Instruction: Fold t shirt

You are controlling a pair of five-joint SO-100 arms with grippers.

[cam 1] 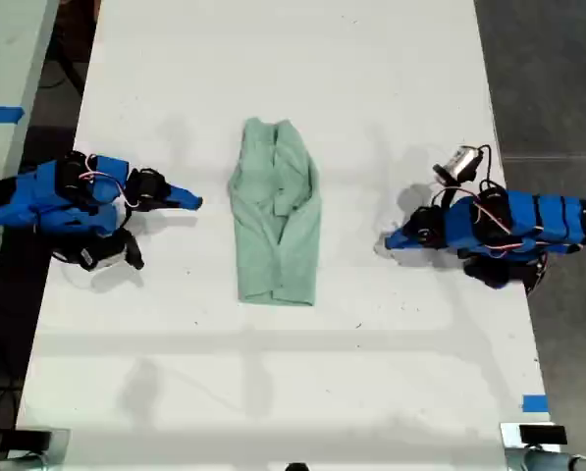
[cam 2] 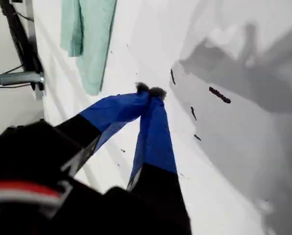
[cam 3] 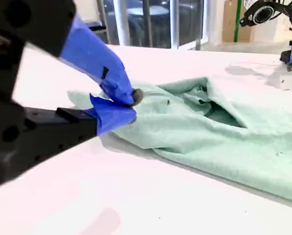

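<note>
A: T shirt (cam 1: 276,221) lies mid tabletop (cam 1: 371,78), already narrowed to a strip, collar toward the exterior view's top. Tools?
B: My first tool (cam 2: 150,90) is closed and empty, well apart from it. My second tool (cam 3: 131,100) is also closed and empty, near the edge.
A: Handling?
B: Light, limp, wrinkly (it'll likely drag). Pinch the hem corners.

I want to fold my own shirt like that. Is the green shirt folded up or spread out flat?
Folded partly. The t shirt lies as a narrow strip on the table, its sides turned in over the middle, not yet folded end to end.
</note>
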